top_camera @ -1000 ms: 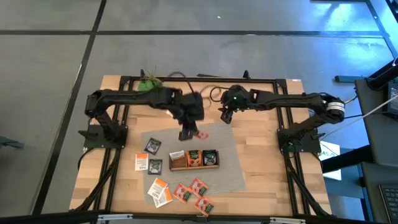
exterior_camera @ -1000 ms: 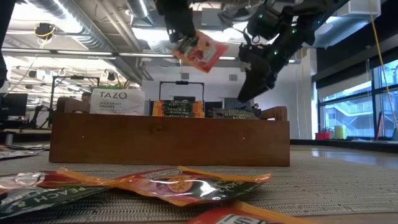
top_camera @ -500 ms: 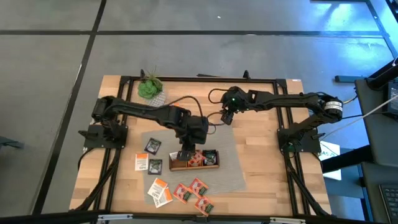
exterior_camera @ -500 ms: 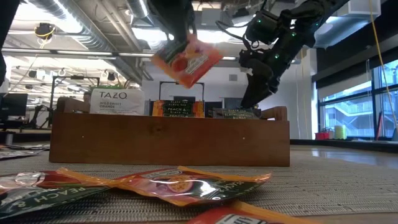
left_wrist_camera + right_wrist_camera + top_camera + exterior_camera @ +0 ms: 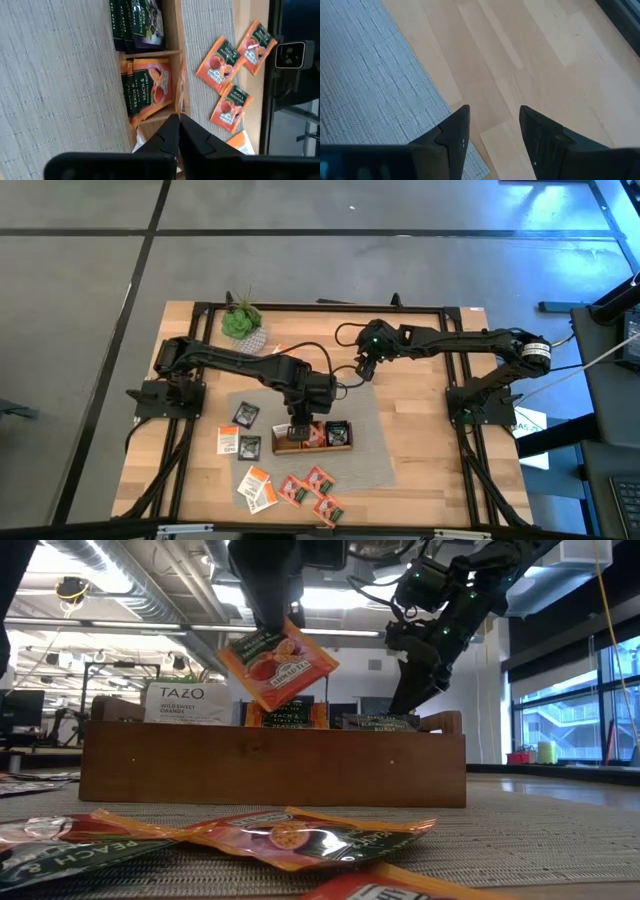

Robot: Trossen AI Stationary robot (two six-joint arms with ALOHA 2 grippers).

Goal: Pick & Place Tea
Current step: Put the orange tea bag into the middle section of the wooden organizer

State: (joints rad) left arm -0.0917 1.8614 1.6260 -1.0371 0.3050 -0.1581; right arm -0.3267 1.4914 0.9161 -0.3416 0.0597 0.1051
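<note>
My left gripper point(image 5: 298, 426) is shut on a red tea sachet point(image 5: 280, 665) and hovers over the long wooden tray point(image 5: 312, 437). The left wrist view shows the tray's compartments with dark sachets point(image 5: 137, 22) and red peach sachets point(image 5: 148, 92) standing in them. Loose sachets lie flat on the mat and wood: dark ones point(image 5: 245, 415), a white one point(image 5: 228, 440), white-and-orange ones point(image 5: 257, 488) and red ones point(image 5: 310, 486). My right gripper point(image 5: 364, 370) is open, raised over bare wood at the mat's far right corner. My left gripper pinches the red sachet by its top edge point(image 5: 262, 635) between the two fingers, coming from above and pointing down. The sachet hangs tilted below the fingers, lifted clear above the tray. In the left wrist view it shows edge-on point(image 5: 183, 97) just beyond the fingertips.
A small green plant point(image 5: 240, 320) stands at the table's far left. The grey woven mat point(image 5: 365, 445) lies under the tray, with bare wood point(image 5: 530, 60) to its right. Metal frame rails point(image 5: 320, 307) run around the table.
My left gripper has moved from the far part of the mat toward the table's near edge, coming over the tray and lowering. The red sachet has travelled with it, hanging lower and closer to the tray. My right gripper has stayed open in about the same place.
</note>
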